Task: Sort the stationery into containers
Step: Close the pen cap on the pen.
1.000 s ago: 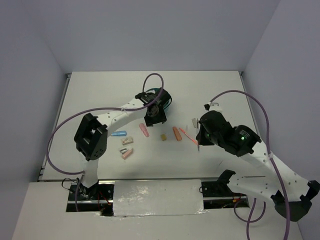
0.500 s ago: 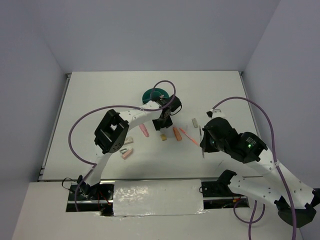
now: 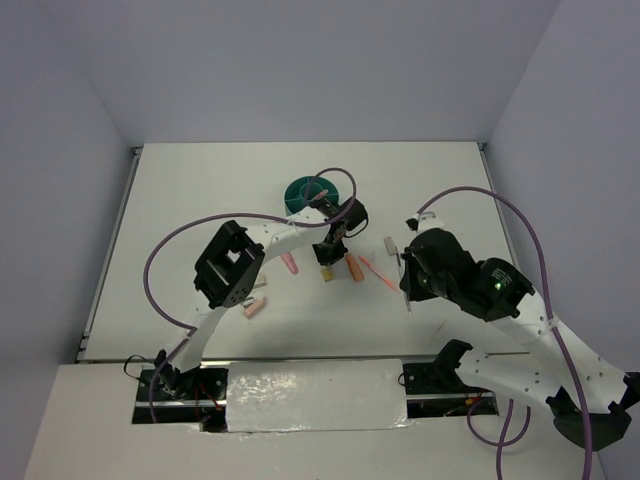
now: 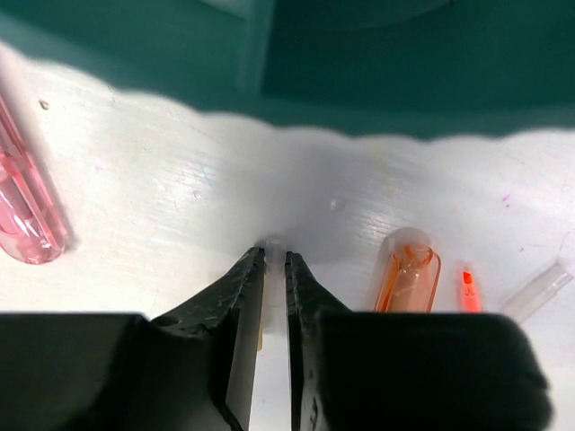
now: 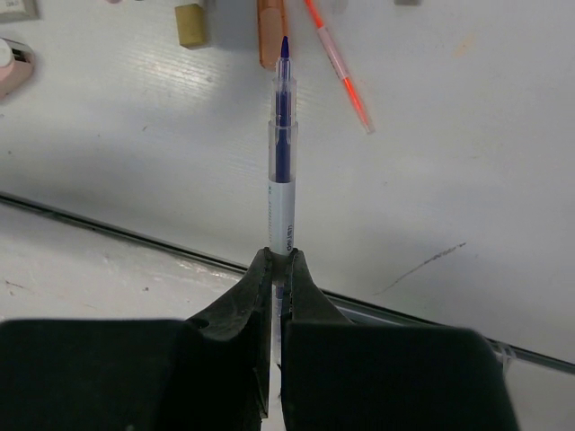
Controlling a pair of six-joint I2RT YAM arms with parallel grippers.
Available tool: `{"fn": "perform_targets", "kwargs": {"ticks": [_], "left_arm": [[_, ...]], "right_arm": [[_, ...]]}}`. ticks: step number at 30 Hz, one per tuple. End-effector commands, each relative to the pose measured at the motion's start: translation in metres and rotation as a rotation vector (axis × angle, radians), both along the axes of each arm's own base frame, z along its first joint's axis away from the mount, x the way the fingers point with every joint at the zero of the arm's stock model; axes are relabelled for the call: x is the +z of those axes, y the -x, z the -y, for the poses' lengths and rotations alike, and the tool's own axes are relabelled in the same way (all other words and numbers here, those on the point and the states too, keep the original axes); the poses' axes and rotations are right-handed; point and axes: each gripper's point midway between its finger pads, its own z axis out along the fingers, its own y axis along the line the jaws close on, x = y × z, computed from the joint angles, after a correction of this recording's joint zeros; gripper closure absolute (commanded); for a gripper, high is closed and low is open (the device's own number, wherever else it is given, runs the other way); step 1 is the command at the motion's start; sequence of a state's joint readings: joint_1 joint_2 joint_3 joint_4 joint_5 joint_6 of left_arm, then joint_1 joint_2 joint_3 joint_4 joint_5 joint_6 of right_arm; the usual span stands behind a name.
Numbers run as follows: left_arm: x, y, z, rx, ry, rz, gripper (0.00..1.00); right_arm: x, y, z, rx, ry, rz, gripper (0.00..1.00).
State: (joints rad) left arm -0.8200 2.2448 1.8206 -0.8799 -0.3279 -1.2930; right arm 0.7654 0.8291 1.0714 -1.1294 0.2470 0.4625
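Round teal tub point(image 3: 292, 196) on the white bench point(image 3: 200, 200), far middle, behind the scatter of stationery. Inner dividers visible. Pinkish piece inside; compartment not discernible.

Left claw point(image 4: 274, 258) low over the bench, just on the near side of the tub wall. Fingers point(image 4: 235, 296) drawn narrow, only a slim gap between. Pale sliver in that gap; cannot tell whether gripped or merely bench showing through.

Loose pieces in a rough row on the bench, near side of the tub, left to right:
- pink capsule point(image 3: 289, 264), left of the left claw
- tan block point(image 3: 326, 272), just beside the left claw on the near side
- orange capsule point(image 3: 354, 268), close to the tan block, not touching
- thin pink pen point(image 3: 378, 272), lying slanted, just right of the orange capsule
- grey block point(image 3: 389, 244), a little farther back and right

Pink-white block point(image 3: 254, 309) well apart to the left, by the left arm's elbow.

Right claw point(image 5: 278, 260) clamped on a blue-ink pen point(image 5: 284, 135). Grip on the white barrel end, clear cap and dark blue core sticking straight out past the fingertips. Tip aimed toward the orange capsule, short of it. Pen and claw to the right of the row, near the thin pink pen but apart from it.
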Motion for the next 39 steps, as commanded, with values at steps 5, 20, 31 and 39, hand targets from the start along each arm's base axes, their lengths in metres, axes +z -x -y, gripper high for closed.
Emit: {"fn": "perform_targets", "kwargs": {"ticks": [5, 20, 31, 39], "left_arm": [[-0.023, 0.017, -0.004, 0.004, -0.029, -0.071, 0.79], [0.290, -0.025, 0.054, -0.396, 0.639, 0.697, 1.00], [0.448, 0.072, -0.017, -0.828, 1.158, 1.117, 1.00], [0.462, 0.096, -0.035, -0.905, 1.105, 1.160, 1.00]], "right_arm": [[0.023, -0.007, -0.007, 0.023, -0.047, 0.059, 1.00], [0.073, 0.002, -0.082, 0.192, -0.550, 0.139, 1.00], [0.136, 0.006, -0.168, 0.461, -0.999, 0.142, 1.00], [0.157, -0.002, -0.178, 0.485, -0.979, 0.211, 1.00]]}}
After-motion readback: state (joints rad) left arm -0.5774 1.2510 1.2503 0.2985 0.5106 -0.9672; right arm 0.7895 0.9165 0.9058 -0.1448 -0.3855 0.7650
